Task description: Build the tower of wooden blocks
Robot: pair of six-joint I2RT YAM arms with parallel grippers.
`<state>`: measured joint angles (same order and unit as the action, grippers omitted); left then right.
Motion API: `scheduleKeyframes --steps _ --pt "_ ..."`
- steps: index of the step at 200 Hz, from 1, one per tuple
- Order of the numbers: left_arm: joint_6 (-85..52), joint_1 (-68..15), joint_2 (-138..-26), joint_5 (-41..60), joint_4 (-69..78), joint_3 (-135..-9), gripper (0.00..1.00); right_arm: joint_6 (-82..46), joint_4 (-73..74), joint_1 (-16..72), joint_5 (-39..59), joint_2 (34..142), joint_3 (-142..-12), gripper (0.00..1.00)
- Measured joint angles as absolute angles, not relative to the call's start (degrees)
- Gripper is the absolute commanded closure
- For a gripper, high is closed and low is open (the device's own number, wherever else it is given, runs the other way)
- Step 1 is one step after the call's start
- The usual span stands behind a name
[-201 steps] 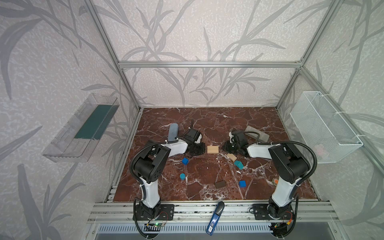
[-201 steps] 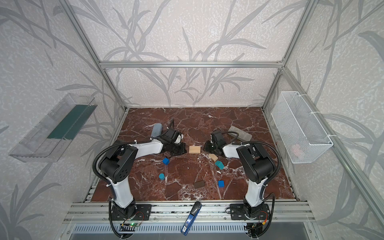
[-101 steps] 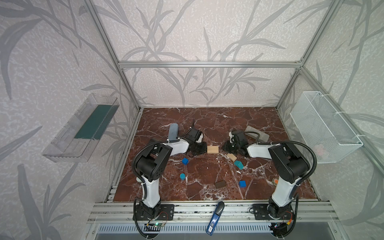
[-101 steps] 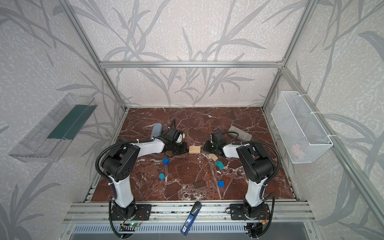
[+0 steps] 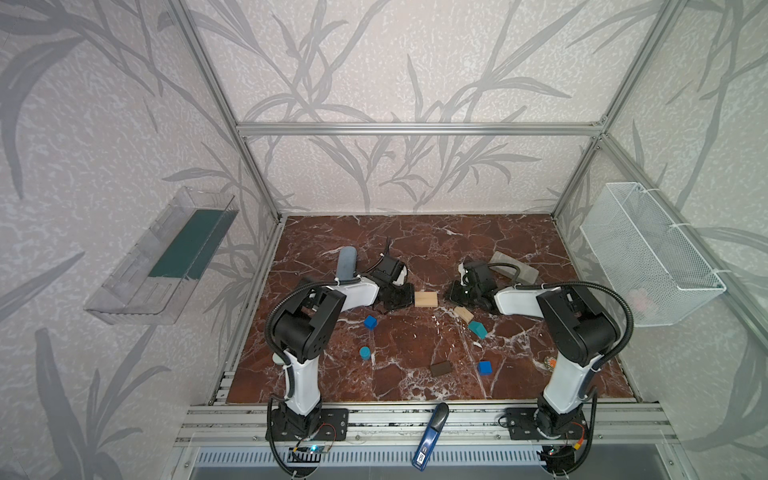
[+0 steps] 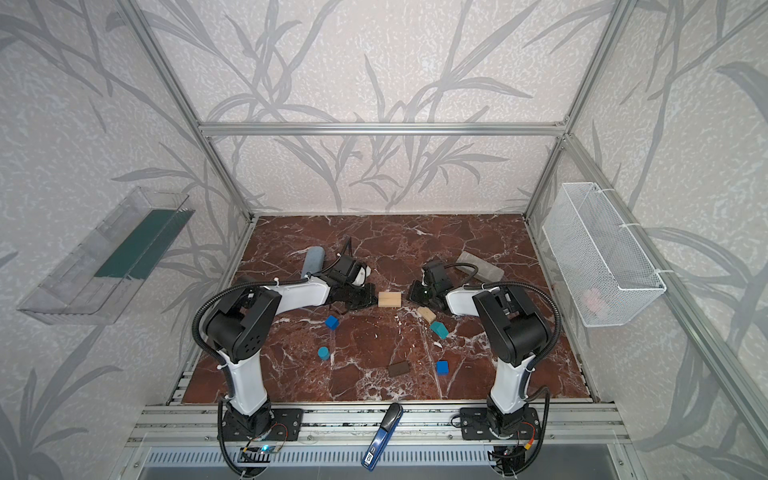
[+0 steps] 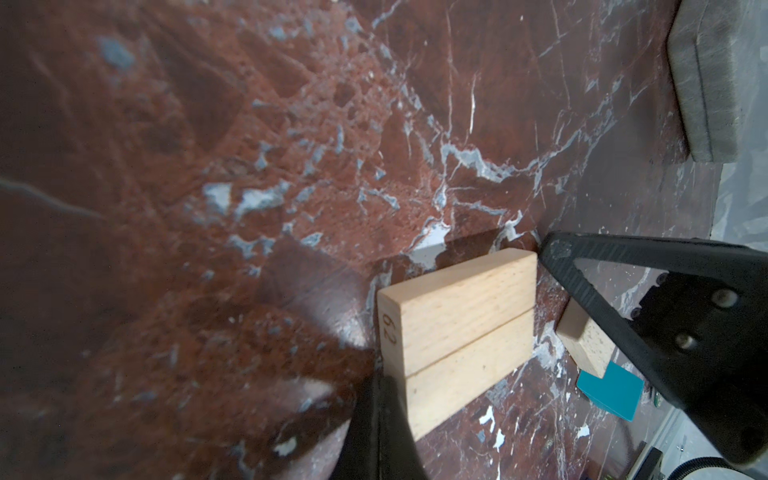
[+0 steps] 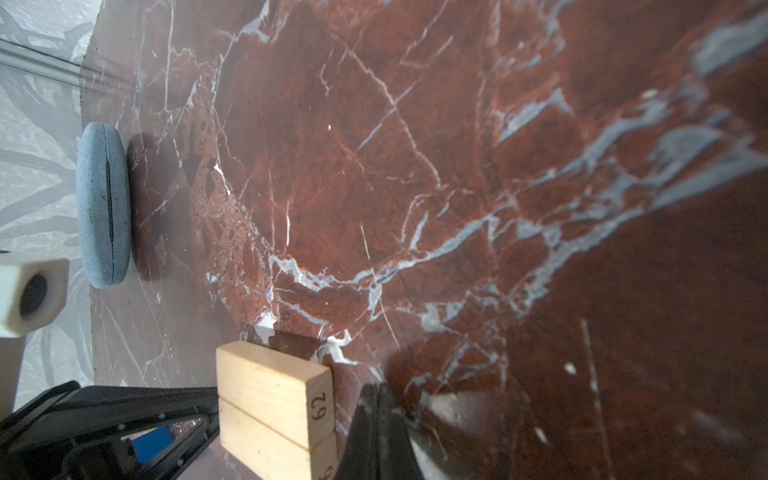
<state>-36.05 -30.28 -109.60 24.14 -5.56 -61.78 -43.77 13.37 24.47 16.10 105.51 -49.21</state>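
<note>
Two pale wood blocks (image 5: 426,299) (image 6: 390,299) lie side by side mid-table, seen close in the wrist views (image 7: 457,328) (image 8: 270,399). My left gripper (image 5: 405,297) (image 7: 384,386) is shut, its tips against their left end. My right gripper (image 5: 453,296) (image 8: 376,392) is shut, just off their right end. A third pale bar (image 5: 463,314) and the teal piece (image 5: 477,329) lie in front of the right gripper. Two blue cubes (image 5: 370,322) (image 5: 484,367), a blue cylinder (image 5: 365,353) and a dark brown bar (image 5: 441,368) are scattered nearer the front. No tower stands.
A grey-blue case (image 5: 346,263) lies behind the left arm and a grey brick (image 5: 513,268) behind the right arm. A blue tool (image 5: 430,430) rests on the front rail. A wire basket (image 5: 648,249) hangs on the right wall, a clear tray (image 5: 166,257) on the left.
My left gripper has shifted slightly right, up to the end of the paired pale bars. The bars and the right arm have not moved.
</note>
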Motion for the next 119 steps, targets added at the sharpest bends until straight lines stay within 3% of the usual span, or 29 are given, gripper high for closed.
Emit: scheduleKeyframes --steps 119 --pt "-35.38 -30.33 -108.25 20.34 -9.80 -62.43 1.00 -43.90 12.95 24.27 16.14 104.66 -48.86 1.00"
